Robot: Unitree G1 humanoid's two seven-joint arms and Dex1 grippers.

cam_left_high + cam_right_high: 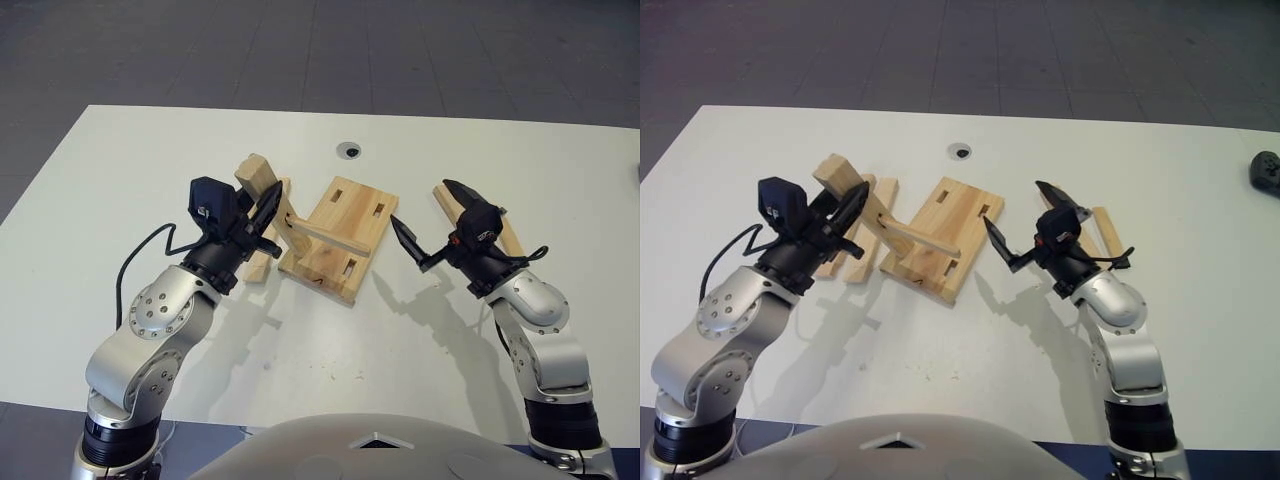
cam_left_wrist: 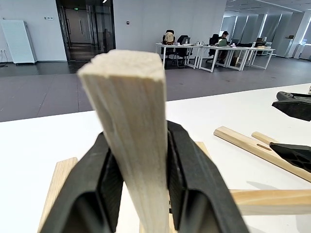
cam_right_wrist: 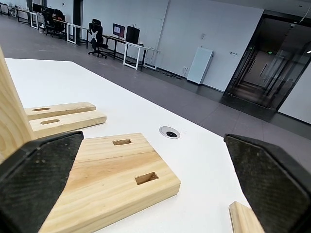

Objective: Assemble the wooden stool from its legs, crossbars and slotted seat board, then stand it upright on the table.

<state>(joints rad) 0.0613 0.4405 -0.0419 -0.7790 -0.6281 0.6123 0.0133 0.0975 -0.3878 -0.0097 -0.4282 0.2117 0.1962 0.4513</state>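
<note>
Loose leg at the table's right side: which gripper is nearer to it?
Right. The right gripper, open, sits just beside the leg; the left gripper, clamping a wooden piece, is across the seat board.

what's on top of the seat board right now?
One wooden bar juts out above the seat board, its left end at the leg held by the left gripper. Three slots show; whatever is under the bar is covered.

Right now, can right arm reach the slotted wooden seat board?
Probably yes: the open right gripper hangs beside the right edge of the slotted wooden seat board, nothing between; the pale wooden leg in the left gripper sits opposite.
</note>
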